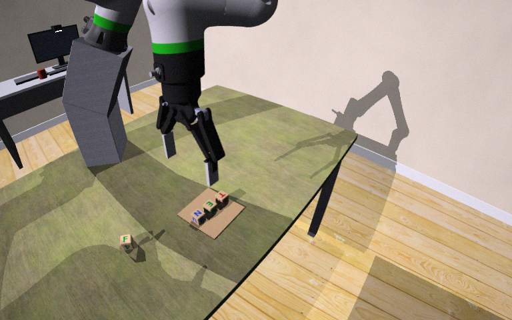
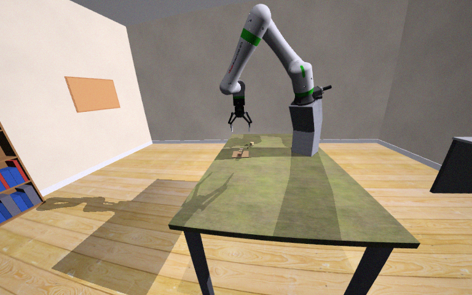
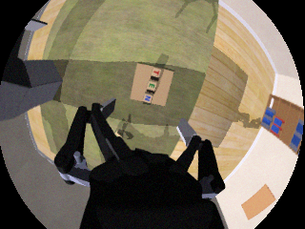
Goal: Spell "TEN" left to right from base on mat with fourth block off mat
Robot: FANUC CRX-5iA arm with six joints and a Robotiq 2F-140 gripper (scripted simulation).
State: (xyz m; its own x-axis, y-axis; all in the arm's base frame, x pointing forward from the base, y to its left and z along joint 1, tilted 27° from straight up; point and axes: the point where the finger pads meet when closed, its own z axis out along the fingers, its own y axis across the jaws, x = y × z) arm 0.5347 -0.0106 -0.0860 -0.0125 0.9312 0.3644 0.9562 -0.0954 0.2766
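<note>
The brown mat [image 1: 226, 223] [image 2: 246, 155] [image 3: 165, 91] lies flat. On it the red T block [image 1: 222, 195] [image 3: 156, 72], green E block [image 1: 209, 204] [image 3: 152, 86] and blue N block [image 1: 197, 214] [image 3: 148, 98] form a nearly straight, closely spaced row. From the base side they run T, E, N left to right; the letters are too small to judge exact turn. The N block is close to the mat's edge; whether its base reaches over is unclear. The green F block [image 1: 126, 240] [image 2: 251, 143] lies off the mat. My gripper [image 1: 191, 170] [image 2: 240, 130] [image 3: 148, 114] is open, empty and above the table.
The grey pedestal [image 1: 92, 101] [image 2: 302, 121] [image 3: 29, 86] stands on the green table [image 1: 249, 147] [image 2: 254, 198] [image 3: 133, 33]. The table's long edge runs beyond the mat, on the side away from the pedestal. Arm and finger shadows cross the tabletop.
</note>
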